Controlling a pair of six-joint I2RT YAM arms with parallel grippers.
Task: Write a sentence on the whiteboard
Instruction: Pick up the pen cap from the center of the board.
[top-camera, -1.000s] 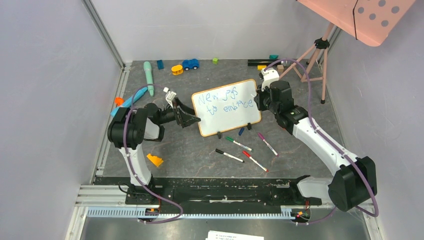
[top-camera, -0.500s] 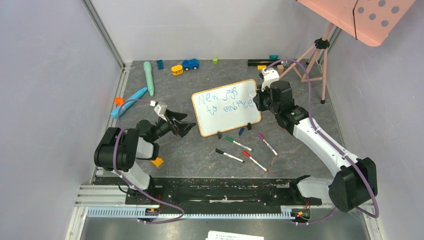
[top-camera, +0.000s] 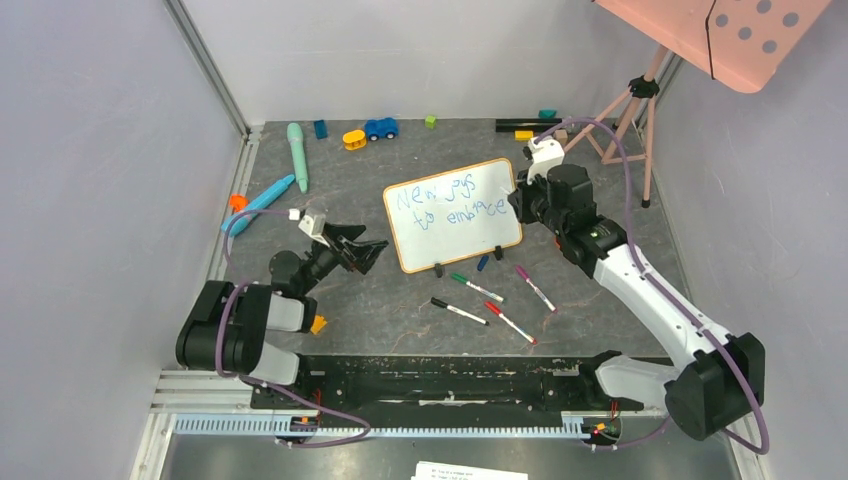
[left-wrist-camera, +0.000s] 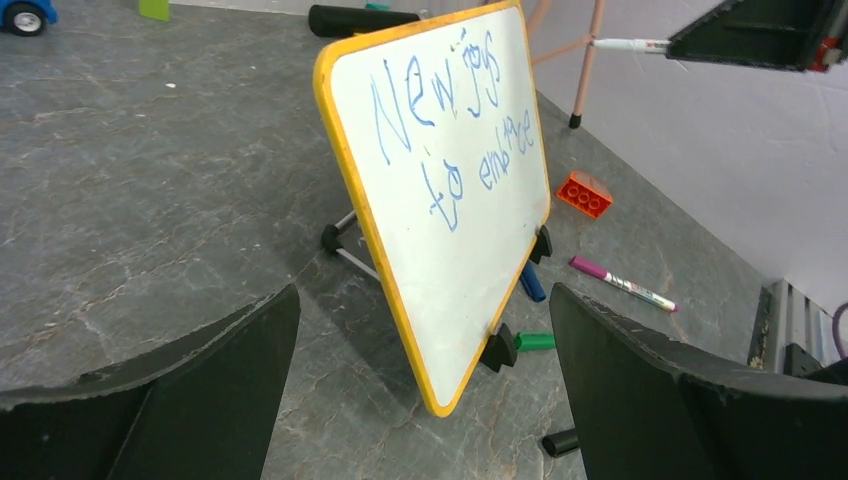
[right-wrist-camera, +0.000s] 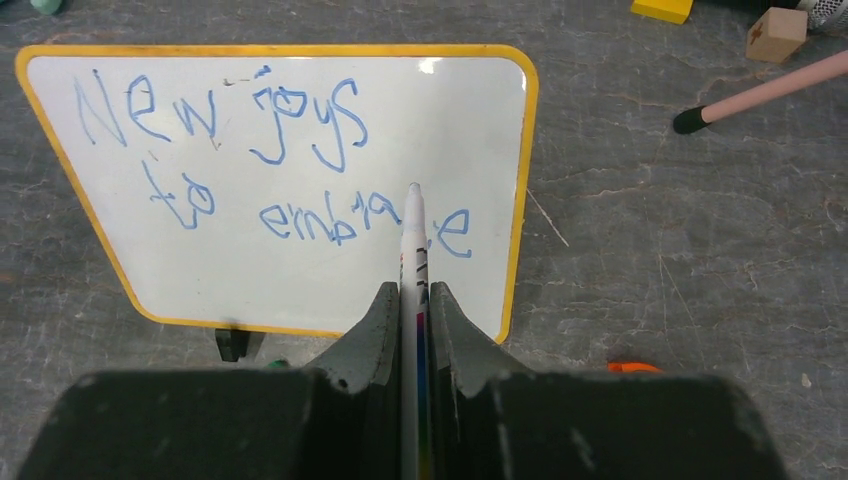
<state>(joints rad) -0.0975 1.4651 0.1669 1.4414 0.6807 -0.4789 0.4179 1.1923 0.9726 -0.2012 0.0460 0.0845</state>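
Pale grey walls (top-camera: 100, 150) close in three sides. A pink dotted panel (top-camera: 740, 30) hangs over the far right corner. The surface is a dark grey stone-look mat (top-camera: 400, 300). The whiteboard (top-camera: 460, 238) stands tilted mid-mat on black clip feet, with the sentence (top-camera: 445, 205) in blue, two lines. The right gripper (right-wrist-camera: 412, 300) is clamped on a white marker (right-wrist-camera: 414, 235), tip by the lower line; contact unclear. The left gripper (top-camera: 368, 248) has its jaws wide apart, empty, just left of the board. Loose markers (top-camera: 476, 288) lie in front.

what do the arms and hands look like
The left arm and right arm match: white links between bulky black joints, with a purple cable looping along each. The left hand and right hand are black, with two wedge-shaped fingers and a small white camera block behind.
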